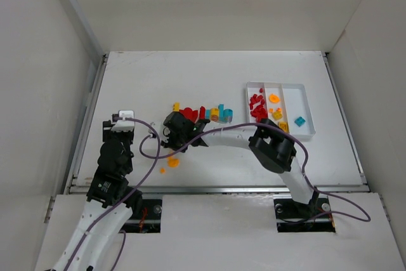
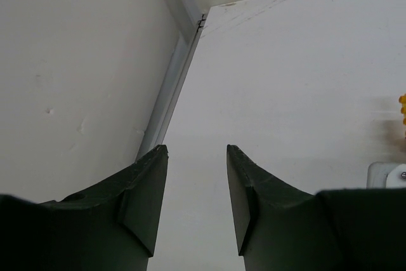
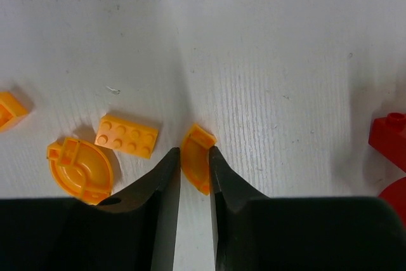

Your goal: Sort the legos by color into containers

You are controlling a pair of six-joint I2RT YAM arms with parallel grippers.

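**Orange Brick Pinched in Right Claw; Left Claw Parted and Empty**

The right claw (image 3: pixel 194 151) is found down at the white counter (image 1: pixel 209 74). Its jaws are drawn almost together on a small curved orange plastic brick (image 3: pixel 198 162), which is touched by both fingertips. Just left of it, a flat orange eight-stud plate (image 3: pixel 127 136) and an orange quarter-round piece (image 3: pixel 79 169) are seen lying on the counter. Some red bricks (image 3: pixel 388 139) are cut off by the right edge of that view.

The left claw (image 2: pixel 196 150) is held over the counter near the left wall, its jaws parted with nothing between them.

From above, a loose cluster of red, yellow and cyan bricks (image 1: pixel 203 113) is seen mid-counter beside the right claw. Two small orange pieces (image 1: pixel 171 163) are seen nearer the front edge. The shallow white three-compartment tray (image 1: pixel 297 96) is set to the right, well apart from the cluster. A heap of red pieces (image 1: pixel 257 106) is gathered in its left compartment, orange-yellow pieces (image 1: pixel 275 107) in the middle, and a single cyan brick (image 1: pixel 299 120) in the right.
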